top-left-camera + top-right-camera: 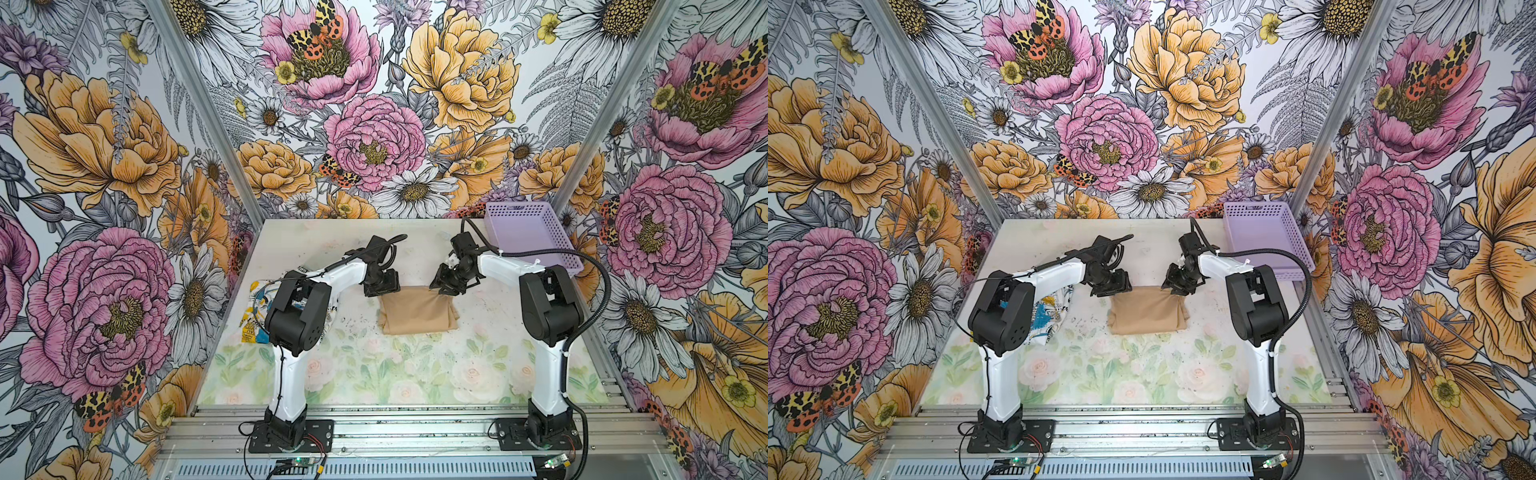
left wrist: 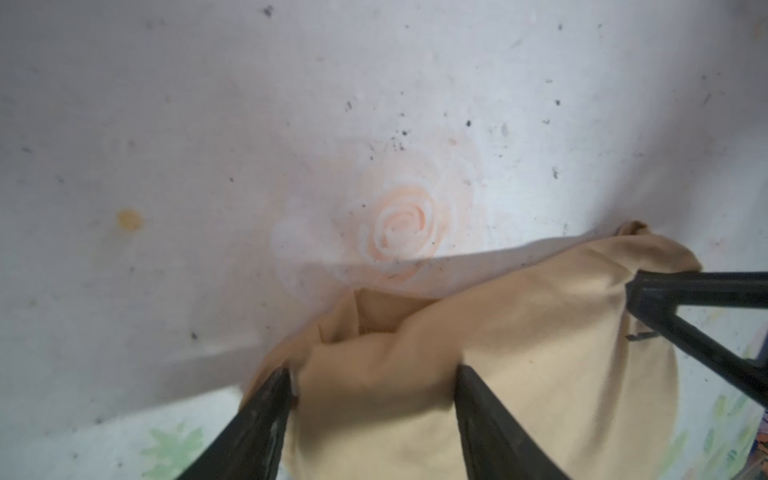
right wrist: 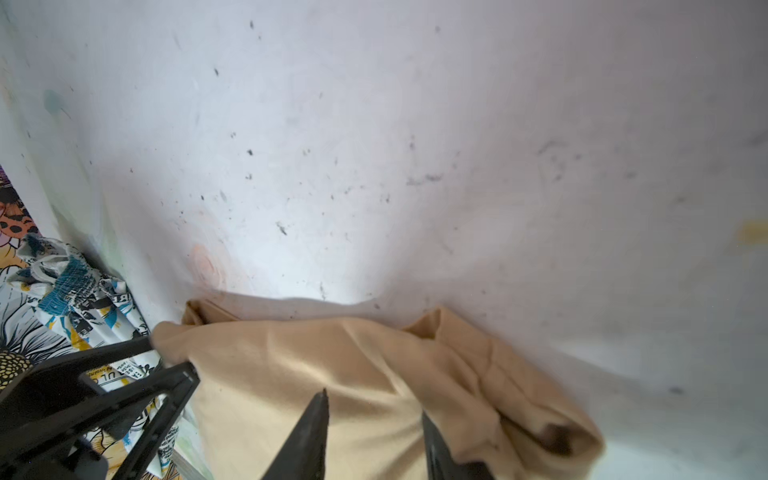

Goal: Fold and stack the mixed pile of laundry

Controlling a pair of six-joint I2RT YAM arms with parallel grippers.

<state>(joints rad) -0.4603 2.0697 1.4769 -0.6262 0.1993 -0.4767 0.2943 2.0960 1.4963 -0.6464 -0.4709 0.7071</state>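
Observation:
The plain tan garment [image 1: 417, 313] [image 1: 1146, 313] lies folded into a rough rectangle in the middle of the table. My left gripper [image 1: 380, 291] [image 2: 374, 370] is at its far left corner, jaws open wide with a bunch of tan cloth between the fingers. My right gripper [image 1: 444, 291] [image 3: 374, 403] is at the far right corner, jaws partly open, with tan cloth between and under its fingers. The white garment with blue and yellow patches and black lettering [image 1: 253, 307] [image 3: 83, 291] lies crumpled at the table's left edge, largely hidden behind the left arm in both top views.
A lavender perforated basket [image 1: 528, 232] [image 1: 1262, 232] stands at the far right corner of the table, behind the right arm. The table [image 1: 374, 374] has a faded rose print. Flowered walls close in the left, right and far sides.

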